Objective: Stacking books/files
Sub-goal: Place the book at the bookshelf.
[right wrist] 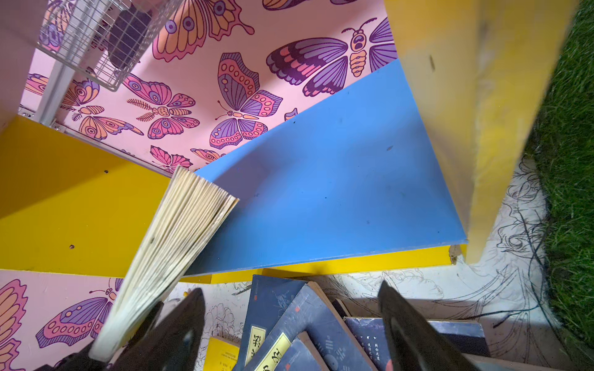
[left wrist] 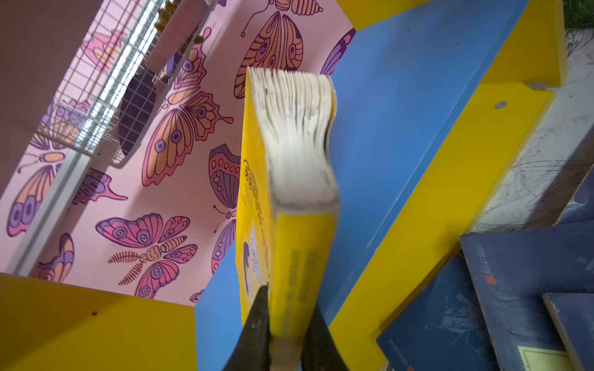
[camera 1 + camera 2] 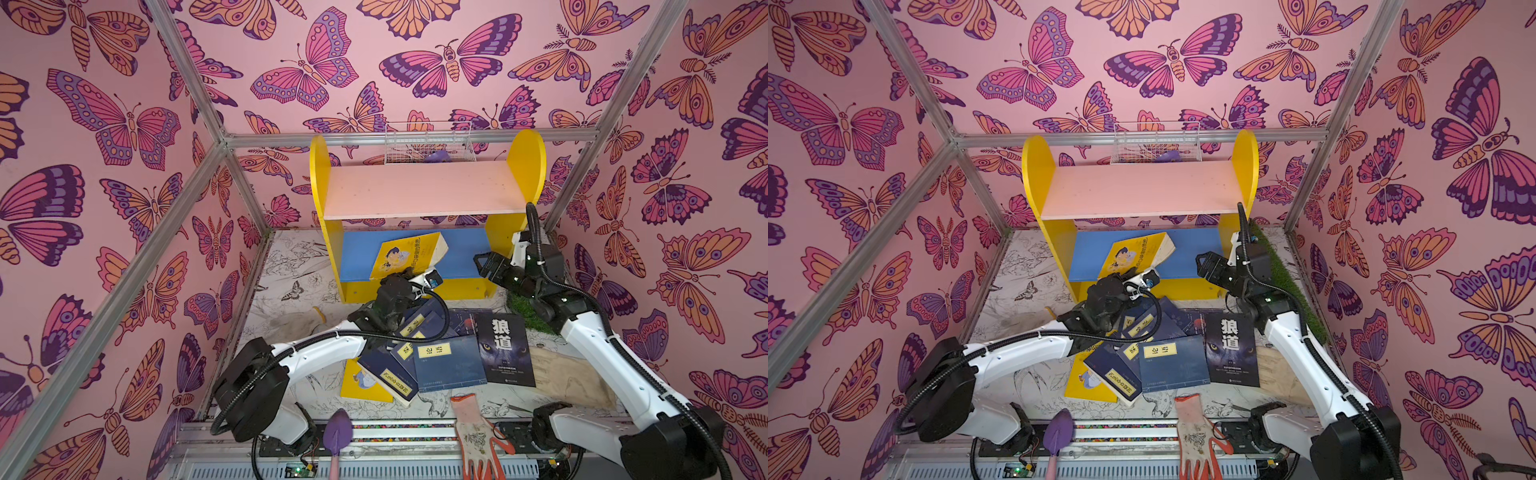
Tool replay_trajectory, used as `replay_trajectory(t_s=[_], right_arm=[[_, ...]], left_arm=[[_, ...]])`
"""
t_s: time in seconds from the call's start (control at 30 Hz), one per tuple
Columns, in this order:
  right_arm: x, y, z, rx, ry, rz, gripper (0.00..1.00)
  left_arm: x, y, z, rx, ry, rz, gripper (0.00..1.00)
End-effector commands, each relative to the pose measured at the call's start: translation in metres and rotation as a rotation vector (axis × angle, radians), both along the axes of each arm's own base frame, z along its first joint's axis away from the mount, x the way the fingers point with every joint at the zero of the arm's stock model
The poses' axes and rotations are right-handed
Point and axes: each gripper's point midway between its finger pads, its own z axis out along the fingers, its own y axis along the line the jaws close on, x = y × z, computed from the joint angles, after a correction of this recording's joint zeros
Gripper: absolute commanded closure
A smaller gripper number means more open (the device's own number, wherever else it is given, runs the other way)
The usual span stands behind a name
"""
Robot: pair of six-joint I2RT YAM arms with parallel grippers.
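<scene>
My left gripper (image 3: 406, 274) (image 2: 289, 298) is shut on the lower edge of a yellow cartoon-cover book (image 3: 409, 254) (image 3: 1133, 255) (image 2: 291, 144). It holds the book tilted over the blue lower shelf (image 3: 461, 253) (image 2: 401, 106) of the yellow bookcase (image 3: 322, 187). The book's fanned pages (image 1: 173, 241) show in the right wrist view. My right gripper (image 3: 484, 264) (image 3: 1204, 261) (image 1: 291, 287) stands open and empty by the shelf's right end. On the floor in front lie several navy books (image 3: 449, 361) (image 1: 289, 321), a black wolf-face book (image 3: 505, 349) and another yellow book (image 3: 359, 384).
The pink upper shelf (image 3: 419, 189) carries nothing. A wire basket (image 3: 428, 143) hangs on the back rail. A white-and-orange glove (image 3: 478, 440) and a purple trowel (image 3: 337, 432) lie at the front edge. A beige cloth (image 3: 569, 374) and a grass strip (image 3: 528, 311) lie on the right.
</scene>
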Motion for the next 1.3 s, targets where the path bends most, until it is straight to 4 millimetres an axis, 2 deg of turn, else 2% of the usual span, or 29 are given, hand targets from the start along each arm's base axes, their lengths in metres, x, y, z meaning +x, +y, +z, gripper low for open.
replay_trajectory(t_s=[0.0,0.27,0.47,0.6,0.73,0.9,1.1,1.27], right_arm=[[0.002,0.007,0.018,0.04,-0.023,0.013,0.15],[0.005,0.016,-0.001,0.048,0.063,0.049,0.16],[0.0,0.041,-0.022,0.056,0.128,0.122,0.16],[-0.004,0.052,-0.028,0.048,0.136,0.145,0.16],[-0.005,0.053,-0.026,0.057,0.126,0.144,0.16],[-0.005,0.052,-0.027,0.052,0.124,0.137,0.16],[-0.002,0.053,-0.025,0.062,0.116,0.135,0.16],[-0.003,0.052,-0.025,0.051,0.116,0.135,0.16]], left_arm=[[-0.013,0.034,-0.07,0.012,0.34,0.083,1.0],[-0.016,0.06,-0.092,0.054,0.461,0.227,1.0],[0.002,0.07,-0.092,0.08,0.385,0.296,1.0],[0.009,0.062,-0.087,0.074,0.382,0.218,1.0],[0.016,0.051,-0.065,0.065,0.342,0.166,1.0],[0.025,0.039,-0.041,0.135,0.286,0.089,1.0],[0.035,0.028,-0.038,0.206,0.29,-0.003,1.0],[0.046,0.03,-0.033,0.223,0.286,-0.038,1.0]])
